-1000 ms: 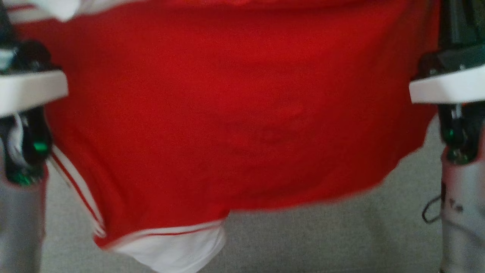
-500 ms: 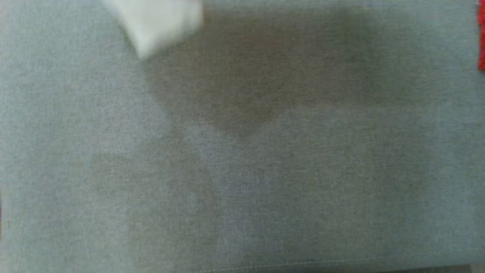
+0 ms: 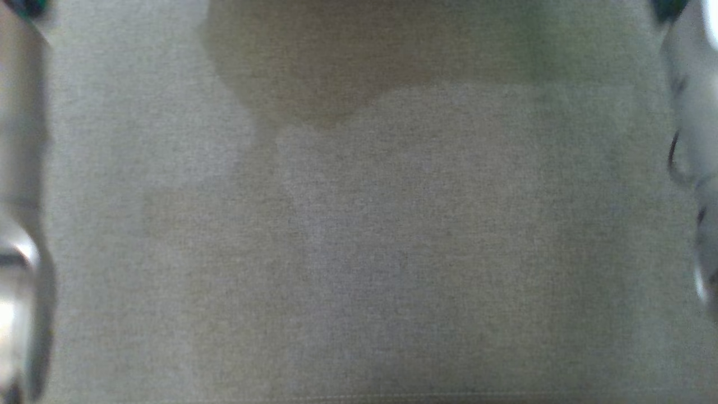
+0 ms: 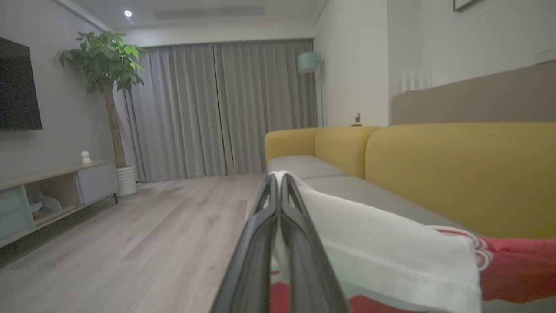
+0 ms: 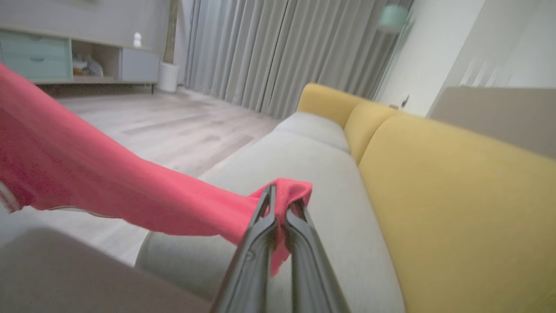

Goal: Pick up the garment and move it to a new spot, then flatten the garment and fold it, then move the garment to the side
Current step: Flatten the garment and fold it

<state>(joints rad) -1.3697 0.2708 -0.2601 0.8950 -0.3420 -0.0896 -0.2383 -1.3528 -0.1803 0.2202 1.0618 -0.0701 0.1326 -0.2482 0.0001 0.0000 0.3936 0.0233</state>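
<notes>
1. Overhead, the head camera looked down on a grey fabric surface (image 3: pixel 359 252). A soft shadow (image 3: pixel 314 62) lay near its top edge, and a blurred pale forearm stood at each side, the left forearm (image 3: pixel 17 213) and the right forearm (image 3: pixel 693 123).
2. Seen from the left wrist, the left claw (image 4: pixel 279 178) was fully closed, its two dark fingers pressed together on a white edge of the garment (image 4: pixel 382 252). The white cloth draped off to the right of the fingers in that view, with striped trim and red cloth beyond it at the lower right.
3. Seen from the right wrist, the right claw (image 5: pixel 282 198) was likewise closed, its tips nipping a bunched red corner of the garment (image 5: pixel 108 174). From there the cloth ran in a broad red band to the left of that view, passing in front of the seat's edge and the wooden floor (image 5: pixel 173 126).
4. Between the two claws the garment hung lifted by two of its edges, over the grey seat of the sofa (image 5: pixel 321 174) and in front of its yellow back (image 4: pixel 456 174). Whether any part of the cloth touched the seat could not be told.
5. Behind the sofa end, grey curtains (image 4: pixel 221 108) covered the far wall. A tall plant (image 4: pixel 102 61) stood beside them, next to a low cabinet (image 4: pixel 56 187), and a dark television (image 4: pixel 17 87) hung above the cabinet.
</notes>
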